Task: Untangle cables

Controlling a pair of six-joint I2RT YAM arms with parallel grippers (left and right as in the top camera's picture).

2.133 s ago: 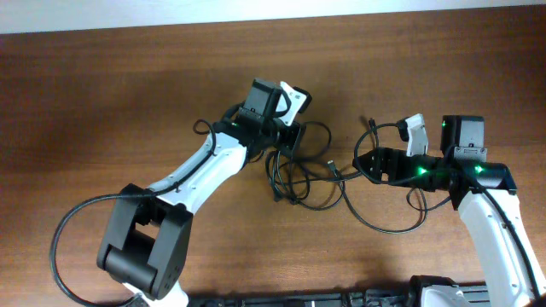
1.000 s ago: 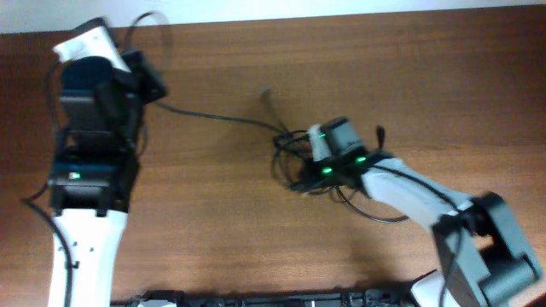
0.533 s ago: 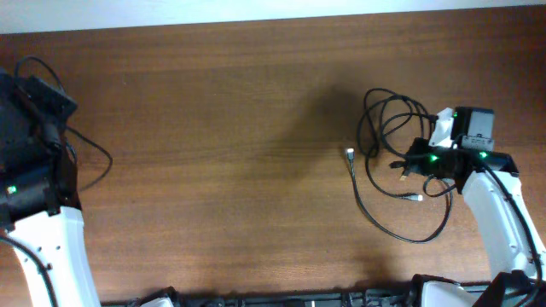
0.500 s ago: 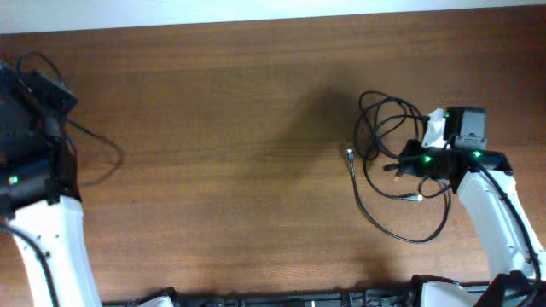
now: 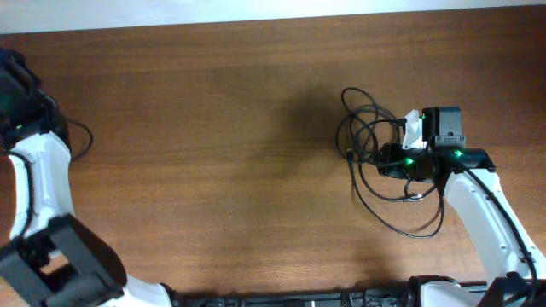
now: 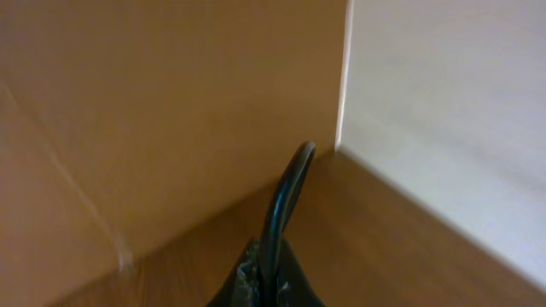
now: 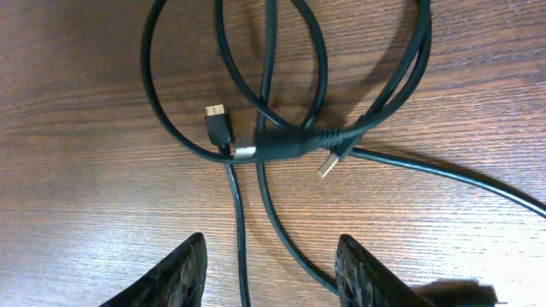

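Right gripper (image 7: 273, 275) fingers spread. The tangled cables (image 7: 281, 145) cross just ahead of the tips. Best to pinch a single strand nearest the fingertips, clear of the crossing. Left gripper (image 6: 266, 288): closed on a cable.

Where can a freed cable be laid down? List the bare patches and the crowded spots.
Bare: the wide table stretch between the left arm and the cable tangle, from far edge to near edge. Crowded: the right side, where the tangle lies under the open right end effector, and the left edge, where a cable loop lies.
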